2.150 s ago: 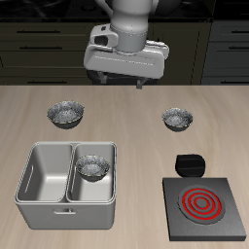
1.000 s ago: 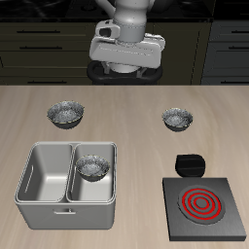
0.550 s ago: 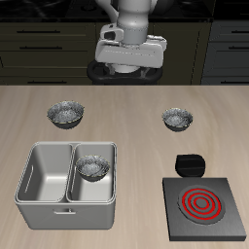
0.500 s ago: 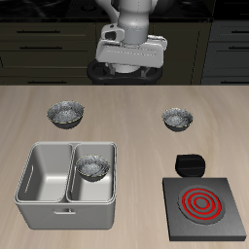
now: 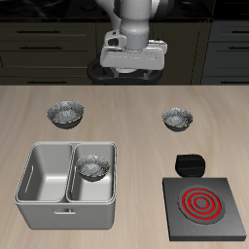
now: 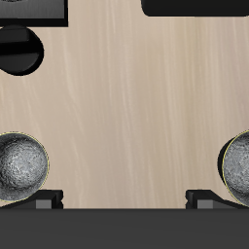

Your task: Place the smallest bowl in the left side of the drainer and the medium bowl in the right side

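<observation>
Wooden table (image 5: 124, 112), smallest bowl (image 5: 178, 119) — shiny grey, speckled

Light wood table (image 5: 126, 117). Drainer (image 5: 44, 175) near front edge. Black stove (image 5: 204, 208) beside drainer, small black object (image 5: 188, 163) just behind stove. Two grey bowls farther back: (image 5: 66, 114) behind drainer, (image 5: 177, 119) behind stove.
</observation>
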Robot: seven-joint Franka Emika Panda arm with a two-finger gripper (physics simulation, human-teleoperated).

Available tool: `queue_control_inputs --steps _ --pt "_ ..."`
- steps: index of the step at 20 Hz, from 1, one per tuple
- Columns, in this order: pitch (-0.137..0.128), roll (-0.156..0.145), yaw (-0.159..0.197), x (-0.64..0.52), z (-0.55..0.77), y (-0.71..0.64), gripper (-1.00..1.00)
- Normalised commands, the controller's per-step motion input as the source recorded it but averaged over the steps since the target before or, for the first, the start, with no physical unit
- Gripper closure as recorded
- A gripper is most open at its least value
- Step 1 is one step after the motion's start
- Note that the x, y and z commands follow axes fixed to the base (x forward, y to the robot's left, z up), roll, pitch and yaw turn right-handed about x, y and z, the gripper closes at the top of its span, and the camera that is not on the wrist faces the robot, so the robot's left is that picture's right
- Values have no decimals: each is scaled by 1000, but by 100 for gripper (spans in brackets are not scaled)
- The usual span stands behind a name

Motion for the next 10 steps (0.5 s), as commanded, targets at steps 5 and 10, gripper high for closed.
queue_control_inputs --steps 5,10 --pt "20 36 -15 -262 -161 89 -100" --pt "-19 8 27 -109 -11 170 -100"
